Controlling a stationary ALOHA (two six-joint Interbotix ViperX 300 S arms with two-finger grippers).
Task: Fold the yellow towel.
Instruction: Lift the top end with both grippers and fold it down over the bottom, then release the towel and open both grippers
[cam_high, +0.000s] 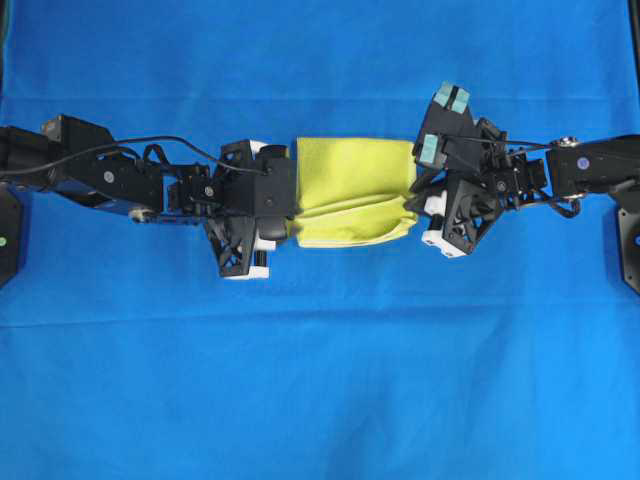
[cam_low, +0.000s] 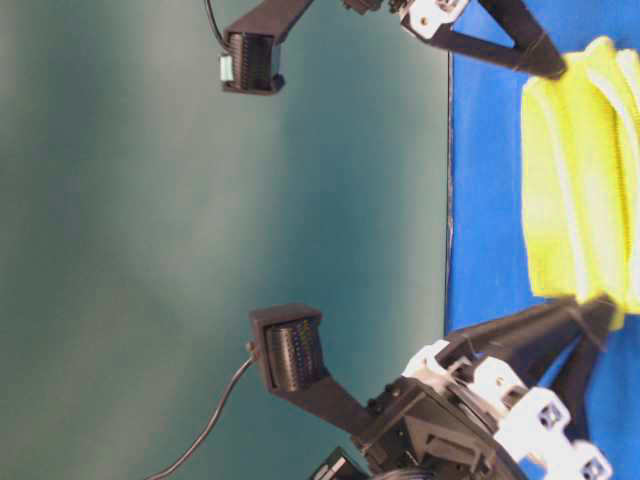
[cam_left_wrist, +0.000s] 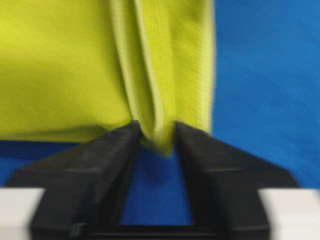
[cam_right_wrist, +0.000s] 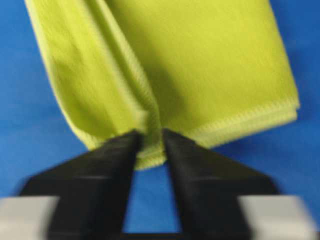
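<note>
Left claw (cam_left_wrist: 156, 137): fingers nearly closed, pinching a bunched fold of the towel's (cam_high: 352, 190) edge between the tips; in the overhead view it (cam_high: 290, 205) sits at the towel's left side. Right claw (cam_right_wrist: 150, 142): fingers likewise drawn close together, clamped on a gathered fold at the towel's hem; in the overhead view it (cam_high: 415, 200) meets the towel's right side.

Blue cloth (cam_high: 320, 380): covers the whole work surface, flat, under everything else.

Left arm (cam_high: 110, 175): black, reaching in from the left edge toward the middle, a cable running along it. Right arm (cam_high: 590, 165): black, reaching in from the right edge, two teal pads showing near its wrist.

Towel: yellow-green, lying at the centre of the blue cloth between the two claws, already doubled over, with loose folds and a lighter hem running across its near half. Both short ends are gripped; the middle rests on the cloth. The table-level view shows it (cam_low: 585, 170) rumpled and spanning from one claw to the other.
</note>
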